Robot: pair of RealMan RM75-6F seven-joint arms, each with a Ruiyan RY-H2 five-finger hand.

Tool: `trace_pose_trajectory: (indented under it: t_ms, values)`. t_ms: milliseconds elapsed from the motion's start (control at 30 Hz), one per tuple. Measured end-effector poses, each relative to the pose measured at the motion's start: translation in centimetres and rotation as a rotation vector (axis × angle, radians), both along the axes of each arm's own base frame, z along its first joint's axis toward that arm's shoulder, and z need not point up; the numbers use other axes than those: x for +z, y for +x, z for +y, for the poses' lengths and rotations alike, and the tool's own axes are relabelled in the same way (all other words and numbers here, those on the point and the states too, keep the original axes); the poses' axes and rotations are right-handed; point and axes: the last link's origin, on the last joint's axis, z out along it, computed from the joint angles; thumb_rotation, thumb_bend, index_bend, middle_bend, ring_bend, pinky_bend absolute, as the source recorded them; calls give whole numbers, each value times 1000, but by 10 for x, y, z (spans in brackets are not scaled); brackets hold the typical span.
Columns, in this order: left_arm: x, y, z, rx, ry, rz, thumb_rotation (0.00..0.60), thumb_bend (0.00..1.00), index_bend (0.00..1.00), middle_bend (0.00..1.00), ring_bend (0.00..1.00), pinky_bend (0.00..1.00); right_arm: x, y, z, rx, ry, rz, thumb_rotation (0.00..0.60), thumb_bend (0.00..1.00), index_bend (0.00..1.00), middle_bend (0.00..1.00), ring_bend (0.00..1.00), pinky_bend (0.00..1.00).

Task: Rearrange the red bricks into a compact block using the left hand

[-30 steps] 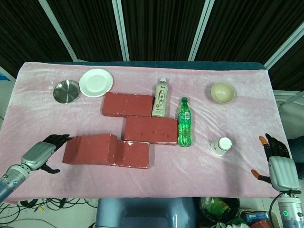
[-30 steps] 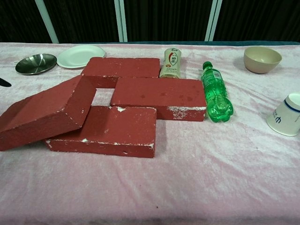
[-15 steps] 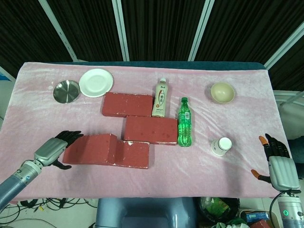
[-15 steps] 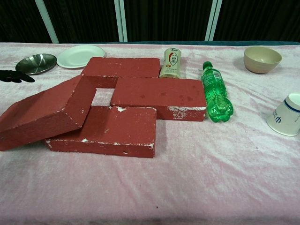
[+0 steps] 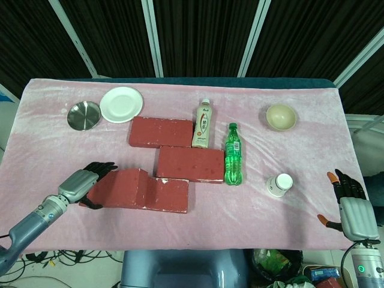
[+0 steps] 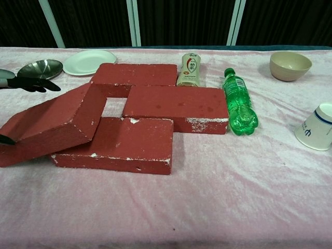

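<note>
Your left robot hand (image 5: 84,182), fingers spread, brackets the tilted red brick's (image 6: 49,124) outer end, which leans on the flat red brick (image 6: 122,144).

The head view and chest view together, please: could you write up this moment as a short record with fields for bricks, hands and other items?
tilted brick: leftmost brick, slanted, its right end propped on the near flat brick
flat bricks: middle brick and far brick, staggered, not yet a compact block
left hand: left hand at the tilted brick's left end, fingers over its top edge
right hand: right hand at the table's near right edge, holding nothing, fingers apart
bottles: green bottle lying beside the middle brick; tan bottle on its side
</note>
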Motion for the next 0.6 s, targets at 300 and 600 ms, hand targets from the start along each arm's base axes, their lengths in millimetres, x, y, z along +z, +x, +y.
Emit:
trace_pose_trajectory:
  t_ms: [300, 600]
  values:
    - [-5, 2, 1, 3, -13, 15, 600, 0, 0, 0, 0, 0, 0, 0, 0, -2, 4, 4, 600, 42, 0, 0, 0, 78]
    - [-8, 4, 3, 2, -1, 23, 600, 0, 0, 49, 0, 1, 0, 0, 0, -6, 5, 3, 600, 42, 0, 0, 0, 78]
